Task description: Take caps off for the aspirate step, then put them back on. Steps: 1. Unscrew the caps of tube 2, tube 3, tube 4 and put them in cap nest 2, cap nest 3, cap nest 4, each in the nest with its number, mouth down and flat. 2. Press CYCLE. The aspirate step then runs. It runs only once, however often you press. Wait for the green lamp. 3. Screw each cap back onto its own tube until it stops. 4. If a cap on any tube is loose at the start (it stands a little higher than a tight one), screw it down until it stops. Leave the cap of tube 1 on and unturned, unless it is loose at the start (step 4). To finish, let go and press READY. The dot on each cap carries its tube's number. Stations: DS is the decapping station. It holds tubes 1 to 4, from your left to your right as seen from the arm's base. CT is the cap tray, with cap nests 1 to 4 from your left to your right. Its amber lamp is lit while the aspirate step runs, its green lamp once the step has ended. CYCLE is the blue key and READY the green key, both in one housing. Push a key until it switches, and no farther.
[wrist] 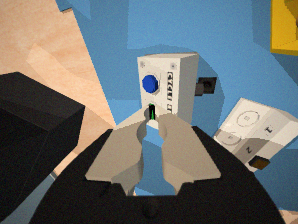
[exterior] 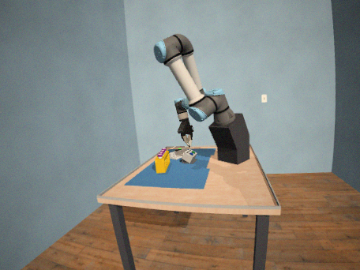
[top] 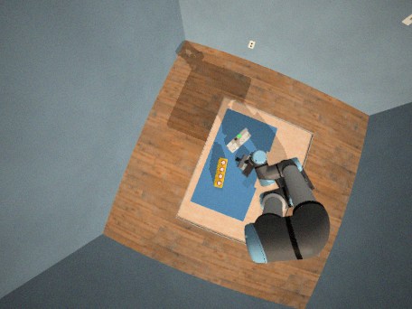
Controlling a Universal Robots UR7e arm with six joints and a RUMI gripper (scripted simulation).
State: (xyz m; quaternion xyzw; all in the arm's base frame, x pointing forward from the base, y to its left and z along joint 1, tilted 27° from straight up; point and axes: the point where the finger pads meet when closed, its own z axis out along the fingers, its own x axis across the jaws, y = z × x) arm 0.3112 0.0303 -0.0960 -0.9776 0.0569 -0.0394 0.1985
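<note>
The yellow decapping station (top: 216, 180) (exterior: 162, 165) holds four tubes, each with a cap on top; whether all sit at one height is too small to tell. The cap tray (top: 233, 145) (wrist: 272, 117) has its green lamp (top: 239, 135) (exterior: 179, 149) lit. Nests 1 and 2 show empty in the wrist view. The key housing (exterior: 189, 159) (wrist: 185, 95) carries the blue CYCLE key (wrist: 150, 84). My gripper (exterior: 189, 146) (wrist: 152, 106) is shut and empty, its tips above the housing, in line with the green READY key (wrist: 152, 115), which they mostly hide. Contact is not visible.
A small dark block (wrist: 207, 85) sits beside the housing in the wrist view. The tray stands right of the housing there, and the yellow station's corner is at the top right. A blue mat (top: 226, 203) (exterior: 170, 181) lies under the stations.
</note>
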